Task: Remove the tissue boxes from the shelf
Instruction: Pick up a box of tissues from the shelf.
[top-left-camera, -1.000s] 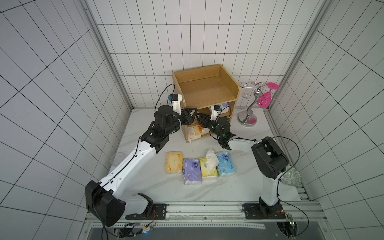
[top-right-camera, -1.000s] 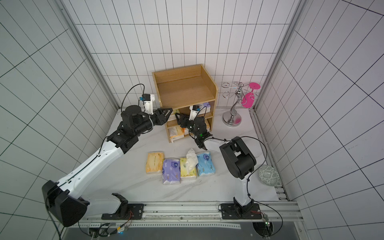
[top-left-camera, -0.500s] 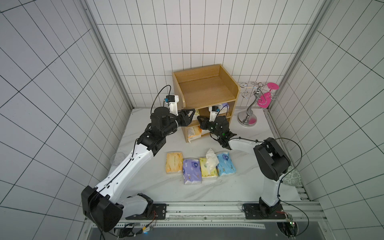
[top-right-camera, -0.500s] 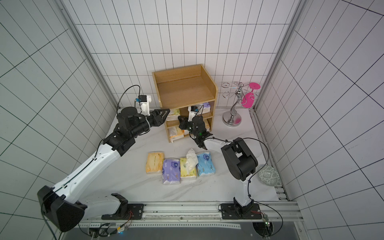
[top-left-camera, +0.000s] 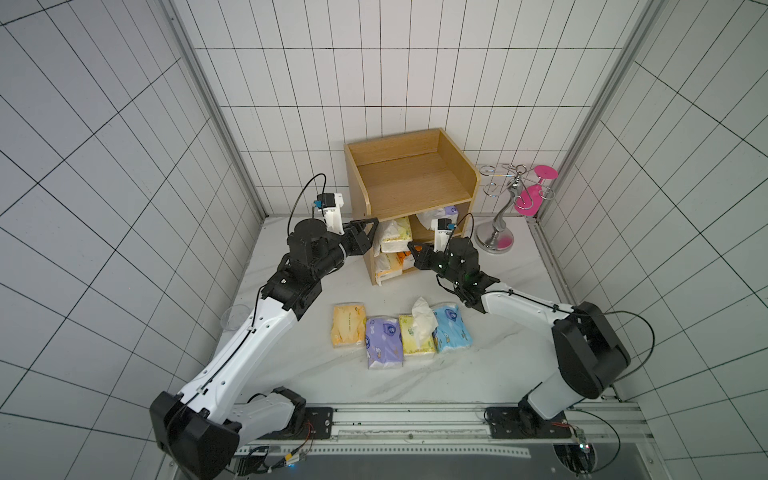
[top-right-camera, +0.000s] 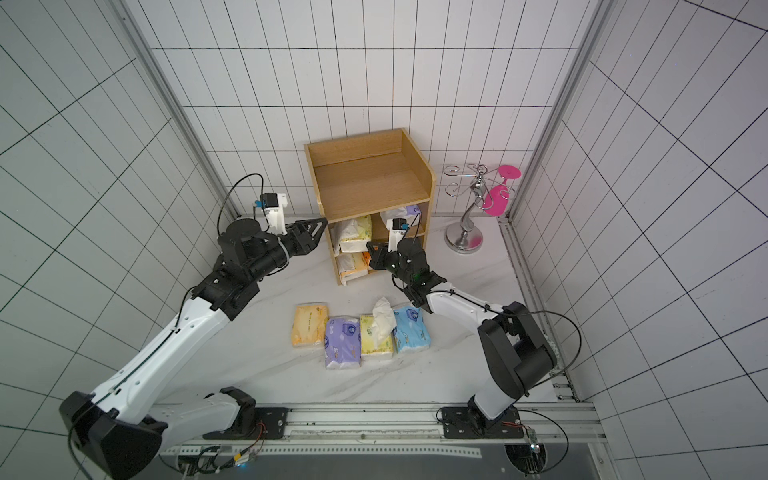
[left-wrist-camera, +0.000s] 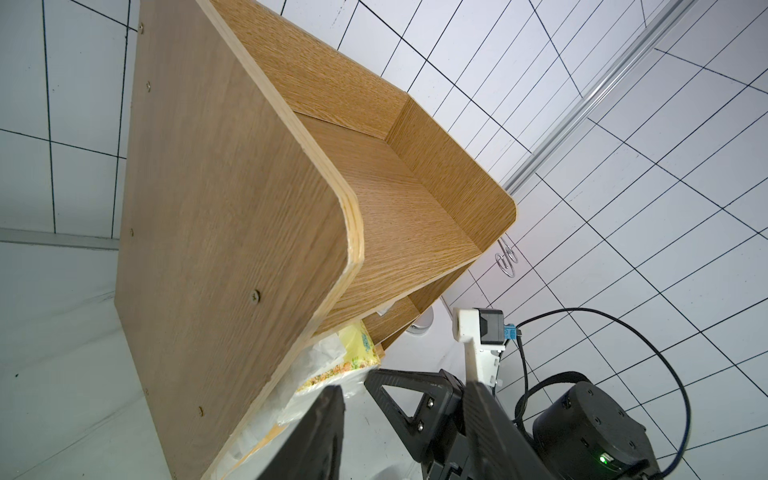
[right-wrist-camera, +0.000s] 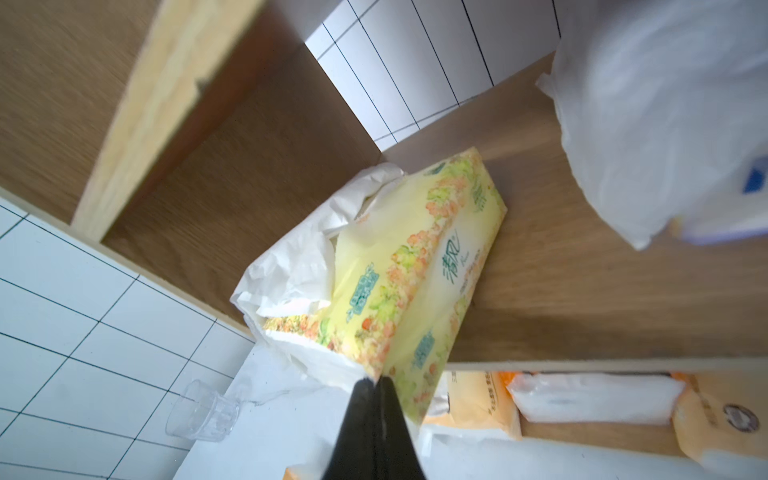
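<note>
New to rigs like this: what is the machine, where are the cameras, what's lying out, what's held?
Two white robot arms, each ending in a two-fingered gripper, work over a table. Two pictures look down from overhead; two come from cameras on the wrists. At the back stands a wooden shelf with tissue packs on its lower tiers. On the table lie a peach pack, purple pack, pale yellow pack and blue pack. The right gripper, fingertips together, seems to pinch a corner of the flowery yellow pack on the middle tier. The left gripper, slightly open, holds nothing.

4 tissue pks (top-left-camera: 384, 340) before shelf (top-left-camera: 409, 183)
</note>
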